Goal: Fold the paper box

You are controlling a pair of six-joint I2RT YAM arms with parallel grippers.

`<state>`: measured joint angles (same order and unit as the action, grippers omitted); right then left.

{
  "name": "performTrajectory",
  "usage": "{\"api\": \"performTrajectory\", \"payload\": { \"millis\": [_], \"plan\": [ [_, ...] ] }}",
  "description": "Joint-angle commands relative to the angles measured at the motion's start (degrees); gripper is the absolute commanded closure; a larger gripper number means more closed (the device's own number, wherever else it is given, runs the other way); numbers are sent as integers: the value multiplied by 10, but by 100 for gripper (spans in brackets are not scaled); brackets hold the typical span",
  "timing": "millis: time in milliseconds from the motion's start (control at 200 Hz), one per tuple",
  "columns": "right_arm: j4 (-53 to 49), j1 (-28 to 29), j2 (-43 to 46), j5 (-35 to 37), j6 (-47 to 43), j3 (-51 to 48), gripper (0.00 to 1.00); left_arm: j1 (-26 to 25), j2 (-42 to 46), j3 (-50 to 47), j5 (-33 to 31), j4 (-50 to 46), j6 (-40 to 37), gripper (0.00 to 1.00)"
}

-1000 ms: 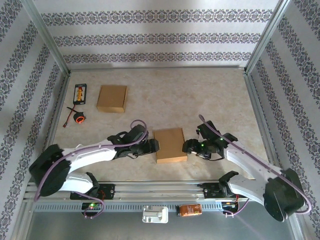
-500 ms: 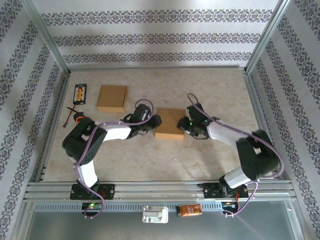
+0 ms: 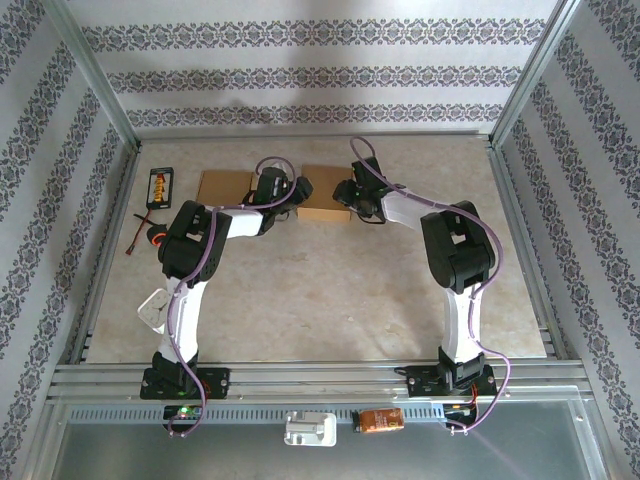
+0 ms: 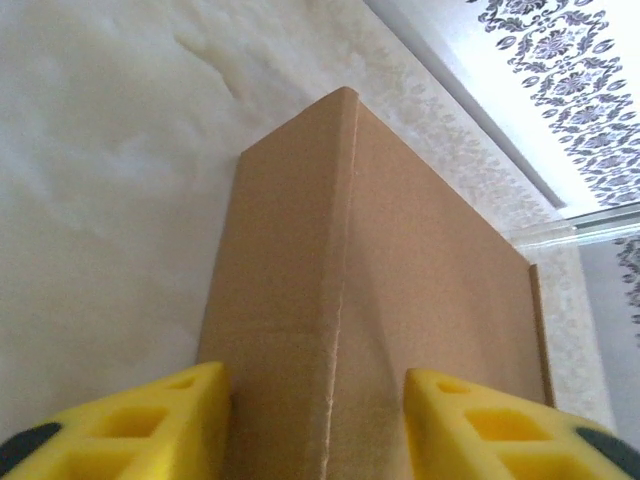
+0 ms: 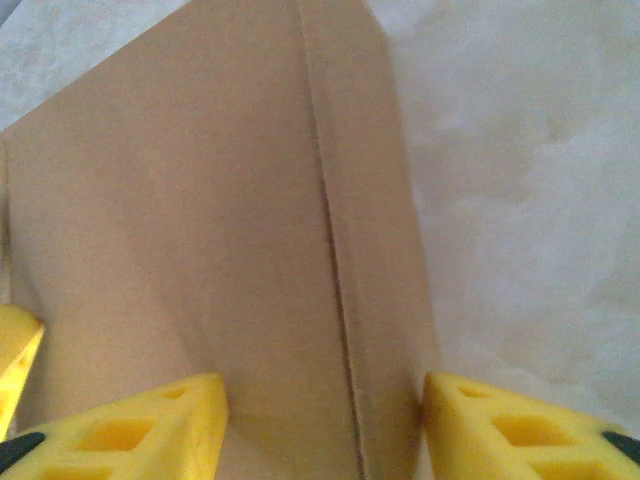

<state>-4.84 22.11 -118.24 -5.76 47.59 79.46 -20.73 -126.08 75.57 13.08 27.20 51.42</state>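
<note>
1. The paper box point(image 3: 322, 202) lies on the far part of the tabletop point(image 3: 330, 290), to the right of a second brown box point(image 3: 225, 187). One arm reaches to it from each side.
2. Judged purpose: with a pincer at each end, the closed box has been moved beside the other one and is now being let go.
3. The left pincer point(image 4: 315, 400) is about half open and straddles the box's left end. One yellow pad point(image 4: 140, 420) rests against the side wall and the other sits over the broad face. Whether it clamps the box cannot be told.
4. The right pincer point(image 5: 325, 400) is likewise about half open and straddles the right end, with one pad at the outer edge. A firm grip cannot be told.
</note>
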Motion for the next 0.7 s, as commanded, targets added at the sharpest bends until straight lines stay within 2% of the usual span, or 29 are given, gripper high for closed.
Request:
{"api": "performTrajectory", "payload": {
  "millis": [0, 50, 85, 145, 250, 330, 445, 555, 625, 700],
  "plan": [
    [-20, 4, -8, -99, -14, 10, 35, -20, 7, -14, 50, -53, -9, 40],
    [-28, -5, 10, -114, -27, 10, 28, -21, 27, -20, 34, -68, -20, 31],
    [-30, -13, 28, -126, -39, 8, 15, -20, 43, -25, 20, -73, -32, 26],
    [-36, -23, 65, -143, -59, 3, 3, -20, 73, -35, -2, -79, -47, 19],
    [-60, -45, 137, -179, -94, -8, 2, -19, 138, -83, -17, -31, -74, 0],
    [-65, -65, 209, -184, -114, -48, 2, -20, 200, -120, -30, -13, -104, 0],
    [-80, -106, 321, -163, -149, -124, 2, -20, 310, -172, -70, -57, -162, 0],
    [-95, -148, 440, -79, -226, -220, 2, -19, 455, -264, -99, -89, -261, 0],
    [-76, -165, 510, 35, -285, -291, 2, -20, 561, -341, -139, -93, -323, 0],
    [-5, -170, 558, 169, -322, -382, 2, -16, 663, -409, -227, -119, -385, 0]
  ]
}}
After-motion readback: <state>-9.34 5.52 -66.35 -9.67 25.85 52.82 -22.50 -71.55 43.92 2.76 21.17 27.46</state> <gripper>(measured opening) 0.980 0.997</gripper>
